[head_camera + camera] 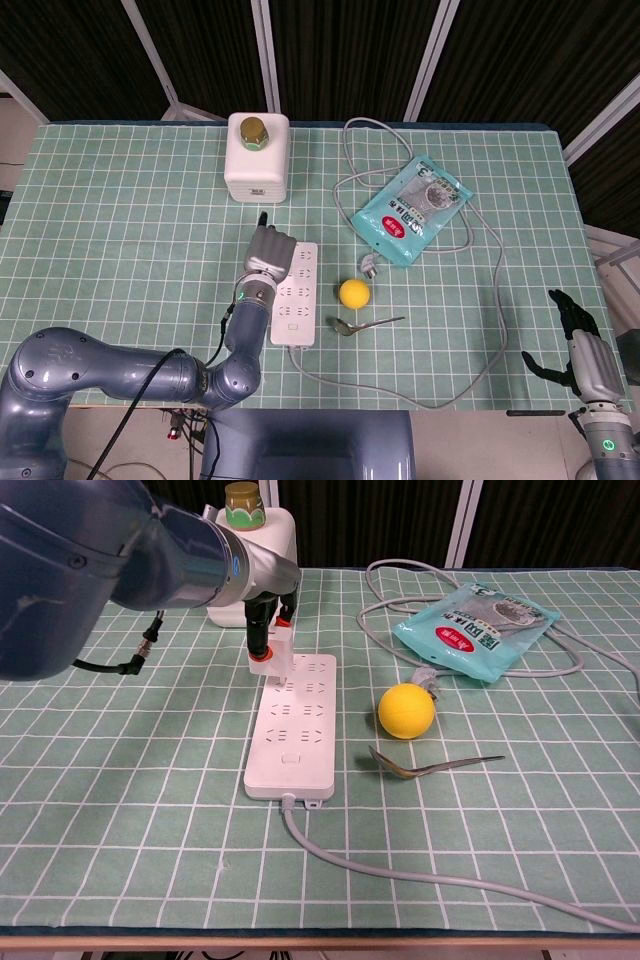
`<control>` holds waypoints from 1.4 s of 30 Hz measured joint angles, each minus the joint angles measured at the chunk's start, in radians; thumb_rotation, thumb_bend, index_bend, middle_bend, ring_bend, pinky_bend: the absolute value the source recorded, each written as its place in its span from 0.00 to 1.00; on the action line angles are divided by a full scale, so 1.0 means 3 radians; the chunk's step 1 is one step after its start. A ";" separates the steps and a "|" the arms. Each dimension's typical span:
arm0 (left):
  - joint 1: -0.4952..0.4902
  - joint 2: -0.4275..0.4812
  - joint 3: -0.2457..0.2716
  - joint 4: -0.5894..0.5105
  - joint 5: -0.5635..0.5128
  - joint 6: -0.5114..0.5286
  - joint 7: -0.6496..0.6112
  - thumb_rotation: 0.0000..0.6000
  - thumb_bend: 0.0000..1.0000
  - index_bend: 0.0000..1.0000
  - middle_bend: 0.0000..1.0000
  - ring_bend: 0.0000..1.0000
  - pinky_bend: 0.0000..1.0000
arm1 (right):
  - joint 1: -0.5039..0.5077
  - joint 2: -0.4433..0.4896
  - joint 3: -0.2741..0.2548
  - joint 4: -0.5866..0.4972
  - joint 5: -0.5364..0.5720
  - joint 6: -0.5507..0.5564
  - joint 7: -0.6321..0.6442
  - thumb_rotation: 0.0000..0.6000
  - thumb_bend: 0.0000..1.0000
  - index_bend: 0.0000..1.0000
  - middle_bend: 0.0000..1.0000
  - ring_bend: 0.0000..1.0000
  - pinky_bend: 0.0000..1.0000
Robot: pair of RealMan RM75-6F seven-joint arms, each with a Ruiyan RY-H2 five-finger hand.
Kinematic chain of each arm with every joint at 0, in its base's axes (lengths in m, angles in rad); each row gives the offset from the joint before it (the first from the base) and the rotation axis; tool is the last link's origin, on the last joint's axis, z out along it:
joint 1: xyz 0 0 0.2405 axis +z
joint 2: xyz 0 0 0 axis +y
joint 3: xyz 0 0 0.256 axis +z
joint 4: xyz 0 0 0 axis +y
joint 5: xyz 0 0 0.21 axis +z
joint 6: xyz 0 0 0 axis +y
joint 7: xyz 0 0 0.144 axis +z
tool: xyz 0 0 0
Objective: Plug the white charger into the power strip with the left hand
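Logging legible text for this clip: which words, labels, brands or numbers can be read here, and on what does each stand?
Nothing can be quoted with confidence.
Blue pouch: a red label with white characters and large printing, too blurred to read.
White bottle: embossed front panel, unreadable.
Power strip: no readable marking.
White charger: no visible text.

Bright, even overhead lighting in both views. Soft, short shadows under objects. Mild glare on the blue pouch (411,210). Sharp focus throughout; slight blur on the near arm at 10 o'clock, chest view. Black backdrop at 12 o'clock.
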 measured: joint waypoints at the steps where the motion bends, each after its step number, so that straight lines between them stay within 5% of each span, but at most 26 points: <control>1: -0.0003 -0.0003 0.0007 0.0010 -0.0005 -0.0001 0.0012 1.00 0.67 0.78 0.79 0.25 0.03 | 0.0000 0.0000 0.0000 0.0000 0.0000 0.0000 0.0000 1.00 0.34 0.00 0.00 0.00 0.00; 42: -0.0037 -0.0167 0.0047 0.0203 0.0021 -0.0106 0.0013 1.00 0.67 0.78 0.79 0.25 0.03 | -0.0006 0.0008 -0.0008 -0.0007 -0.0005 -0.0009 0.0030 1.00 0.34 0.00 0.00 0.00 0.00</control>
